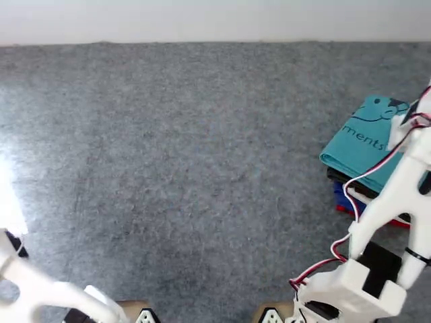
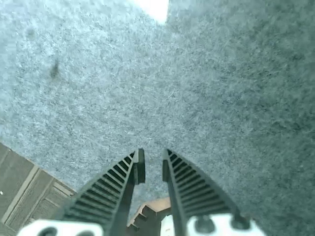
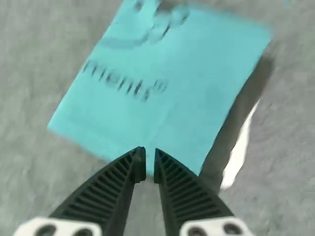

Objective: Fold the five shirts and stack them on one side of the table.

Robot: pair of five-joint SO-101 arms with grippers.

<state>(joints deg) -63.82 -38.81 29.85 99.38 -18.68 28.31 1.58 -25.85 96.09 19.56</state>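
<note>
A folded teal shirt (image 1: pixel 360 145) with dark print tops a stack at the table's right edge. Black, blue and red layers (image 1: pixel 347 196) peek out beneath it. The right arm (image 1: pixel 397 182) stretches over this stack. In the right wrist view, my right gripper (image 3: pixel 149 157) hovers well above the teal shirt (image 3: pixel 167 83) near its edge, fingers shut and holding nothing. A white edge (image 3: pixel 238 152) shows beside the shirt. My left gripper (image 2: pixel 152 160) is shut and empty above bare grey felt, and its arm (image 1: pixel 40 289) sits at the near left corner.
Grey felt (image 1: pixel 202 148) covers the table, with a white wall along the far side. The table's near edge and wooden floor (image 2: pixel 19 189) show by the left gripper. A bright patch of light (image 1: pixel 10 195) lies at the left edge.
</note>
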